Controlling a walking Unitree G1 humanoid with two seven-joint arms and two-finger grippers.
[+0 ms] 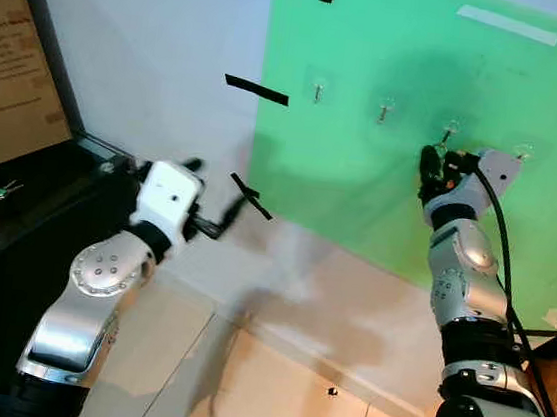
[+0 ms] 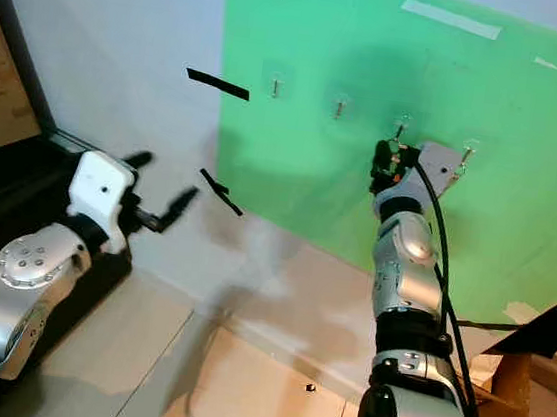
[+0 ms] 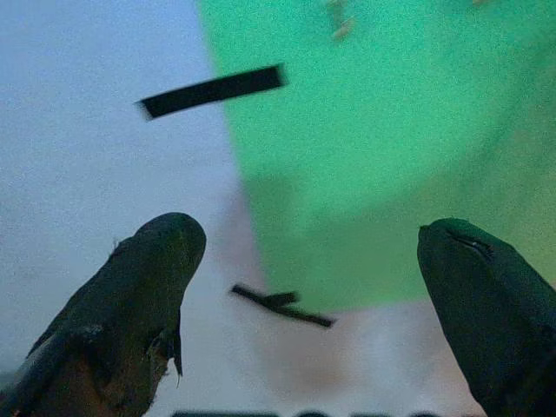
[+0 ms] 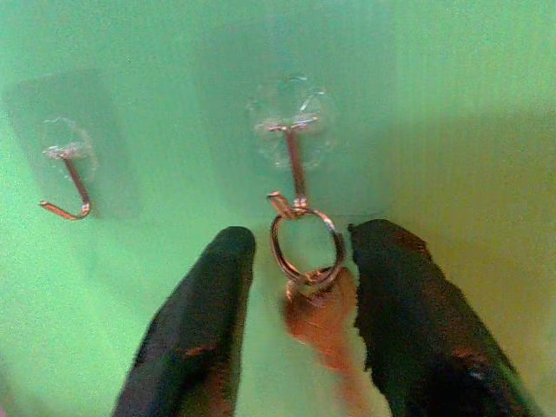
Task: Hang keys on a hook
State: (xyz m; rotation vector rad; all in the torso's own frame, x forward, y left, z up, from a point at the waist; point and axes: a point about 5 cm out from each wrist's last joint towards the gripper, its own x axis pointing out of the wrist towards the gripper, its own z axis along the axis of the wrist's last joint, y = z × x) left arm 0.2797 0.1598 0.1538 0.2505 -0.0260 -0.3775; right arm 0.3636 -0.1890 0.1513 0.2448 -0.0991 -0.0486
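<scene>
The keys (image 4: 314, 304) hang by their ring on the hook (image 4: 294, 169), right between the right gripper (image 4: 300, 261) fingers, which stand released. Left gripper (image 3: 308, 278) hovers spread, facing the wall.

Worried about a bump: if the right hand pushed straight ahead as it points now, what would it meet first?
Probably the key ring hanging on the hook, between the right hand's open fingers; the green wall sheet lies just behind.
</scene>
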